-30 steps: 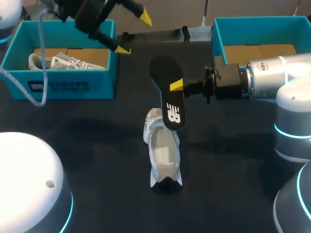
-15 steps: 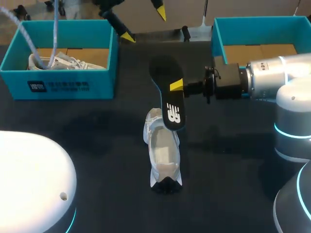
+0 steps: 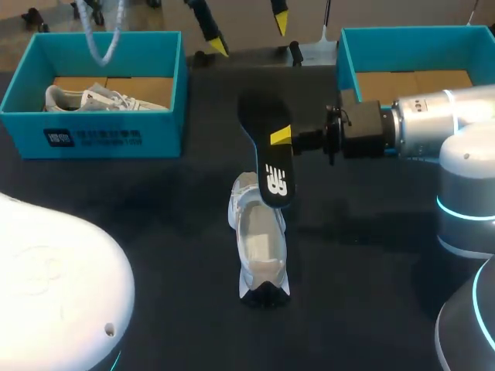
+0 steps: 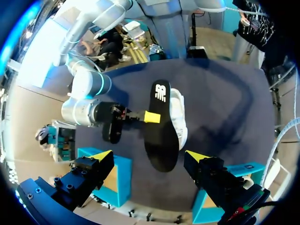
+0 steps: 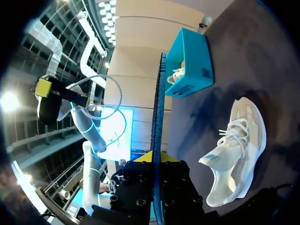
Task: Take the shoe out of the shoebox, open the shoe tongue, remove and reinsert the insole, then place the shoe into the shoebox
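So, my r. gripper (image 3: 288,139) grips the insole (image 3: 267,151) on edge just above the shoe (image 3: 259,251) lying mid table (image 3: 155,232), long axes roughly in line, so it's nearer; l. gripper (image 3: 249,32) hangs spread and empty, well apart.

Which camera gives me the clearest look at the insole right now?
The left wrist view: the whole insole shows face-on, pinched at its edge by the right claw. The head view shows the insole tilted, its lower end overlapping the shoe. The right wrist view catches only its thin edge.
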Robot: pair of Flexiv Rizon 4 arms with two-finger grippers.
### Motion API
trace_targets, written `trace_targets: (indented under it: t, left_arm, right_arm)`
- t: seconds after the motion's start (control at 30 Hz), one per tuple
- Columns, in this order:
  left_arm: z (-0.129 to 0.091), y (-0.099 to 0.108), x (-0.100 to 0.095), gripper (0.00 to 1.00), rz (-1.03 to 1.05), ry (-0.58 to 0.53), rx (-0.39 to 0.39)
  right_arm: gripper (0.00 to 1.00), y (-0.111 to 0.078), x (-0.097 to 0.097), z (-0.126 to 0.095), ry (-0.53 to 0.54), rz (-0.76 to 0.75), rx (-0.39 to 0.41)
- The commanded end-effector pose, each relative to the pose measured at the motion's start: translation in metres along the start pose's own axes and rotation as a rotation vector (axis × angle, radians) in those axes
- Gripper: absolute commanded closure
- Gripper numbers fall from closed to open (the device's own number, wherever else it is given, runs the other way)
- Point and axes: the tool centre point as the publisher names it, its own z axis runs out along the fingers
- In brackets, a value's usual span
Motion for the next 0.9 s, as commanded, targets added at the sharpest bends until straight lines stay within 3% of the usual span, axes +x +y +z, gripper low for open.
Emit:
trace_targets:
  t: [0.03, 0.53, 0.63, 0.9]
  left_arm:
    - [0.0, 0.006, -0.011, 0.0, 0.02, 0.314, 0.013]
    - [0.013, 0.01, -0.025, 0.0, 0.013, 0.335, -0.006]
    - [0.014, 0.01, -0.025, 0.0, 0.016, 0.279, -0.011]
    - [0.014, 0.009, -0.006, 0.0, 0.005, -0.006, 0.016]
  right_arm:
    - [1.0, -0.001, 0.0, 0.002, -0.001, 0.0, -0.002]
    - [1.0, -0.001, 0.0, 0.002, -0.001, 0.0, -0.002]
    - [1.0, -0.001, 0.0, 0.002, -0.001, 0.0, -0.002]
    - [1.0, -0.001, 0.0, 0.002, -0.001, 0.0, -0.002]
